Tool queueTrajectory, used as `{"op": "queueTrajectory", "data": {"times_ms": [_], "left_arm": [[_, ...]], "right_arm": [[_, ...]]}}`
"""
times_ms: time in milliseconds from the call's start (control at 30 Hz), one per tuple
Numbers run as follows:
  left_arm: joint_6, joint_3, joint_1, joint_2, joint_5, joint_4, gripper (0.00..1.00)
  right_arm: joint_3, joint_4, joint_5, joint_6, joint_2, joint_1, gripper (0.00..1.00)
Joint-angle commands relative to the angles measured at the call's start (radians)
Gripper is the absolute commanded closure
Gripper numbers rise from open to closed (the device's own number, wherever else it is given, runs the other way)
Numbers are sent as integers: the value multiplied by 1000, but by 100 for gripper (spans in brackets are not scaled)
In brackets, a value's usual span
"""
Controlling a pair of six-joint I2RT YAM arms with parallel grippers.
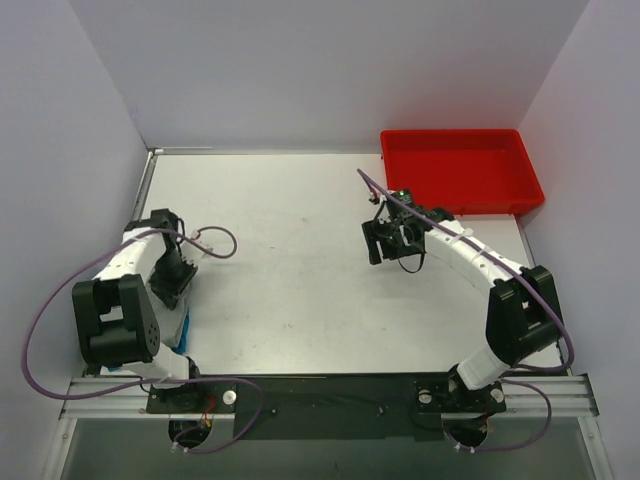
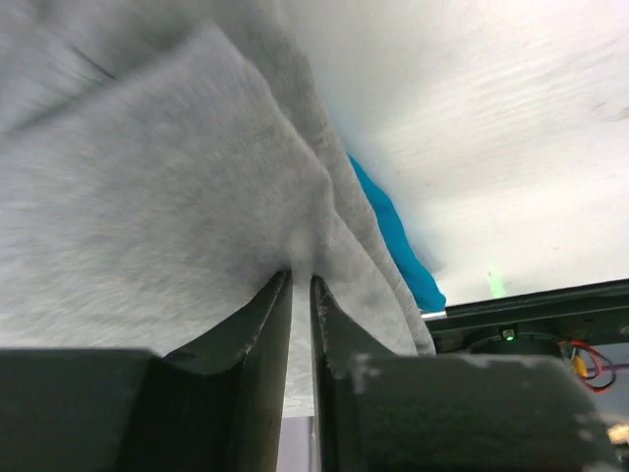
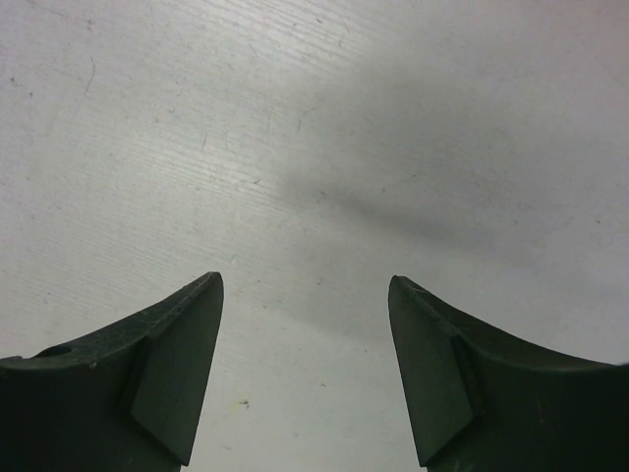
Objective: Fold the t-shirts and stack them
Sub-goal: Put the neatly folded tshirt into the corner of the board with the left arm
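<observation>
**Left jaws opening over grey t-shirt at the table's near-left edge; red bin stands far right**

The left gripper [image 2: 302, 283] has its jaws drawn almost together, starting to open over the grey t-shirt [image 2: 147, 197]. In the left wrist view the grey fabric spreads up and away from the jaws in soft ridges and fills most of the picture. A strip of blue cloth [image 2: 393, 241] shows just past the grey shirt's right edge, touching it. Whether it lies under the grey shirt or beside it cannot be told.

From the top camera, the left arm is folded back on itself near the left wall, its gripper [image 1: 170, 283] low over the table [image 1: 300, 300]. A sliver of the blue cloth [image 1: 184, 335] peeks out beside the arm's base link, close to the table's near edge. The arm hides most of the grey shirt in that view.

The right gripper [image 3: 305, 290] hangs above bare table with its jaws wide apart and nothing between them. The top view puts it [image 1: 388, 245] right of the table's centre, well apart from the shirts.

The red bin [image 1: 460, 170] sits at the far right corner of the table, just beyond the right gripper. Its red floor is visible from wall to wall.
</observation>
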Motion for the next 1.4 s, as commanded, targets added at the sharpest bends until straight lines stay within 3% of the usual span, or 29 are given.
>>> {"op": "queueTrajectory", "data": {"times_ms": [0, 133, 233, 267, 333, 400, 467, 567, 600, 667, 900, 1367], "left_arm": [[44, 169, -47, -127, 221, 12, 61], [12, 192, -103, -235, 422, 89, 22], [-14, 149, -129, -270, 518, 171, 14], [-10, 130, -129, -291, 539, 188, 13], [-16, 62, -175, -339, 585, 327, 12], [-80, -55, -204, -389, 595, 522, 12], [-163, -154, -256, -413, 560, 742, 11], [-328, -266, -357, -407, 309, 999, 10], [-414, -317, -356, -416, 284, 1109, 10], [-442, -407, -345, -439, 283, 1198, 9], [-485, -532, -336, -468, 231, 1206, 8], [-452, -678, -337, -511, 89, 1291, 7]], "right_arm": [[-88, 82, 44, 29, -136, -41, 36], [-293, 335, 71, 96, -339, -98, 30], [-442, 509, 82, 131, -442, -159, 29], [-468, 543, 97, 133, -485, -174, 27], [-549, 633, 132, 133, -554, -198, 8], [-641, 727, 187, 133, -625, -224, 2], [-748, 816, 214, 136, -680, -259, 2], [-850, 937, 229, 131, -740, -311, 0], [-891, 952, 235, 127, -760, -329, 0], [-939, 992, 240, 98, -789, -348, 0], [-1066, 1167, 268, 53, -793, -351, 0], [-1077, 1203, 237, 52, -710, -351, 0]]}}
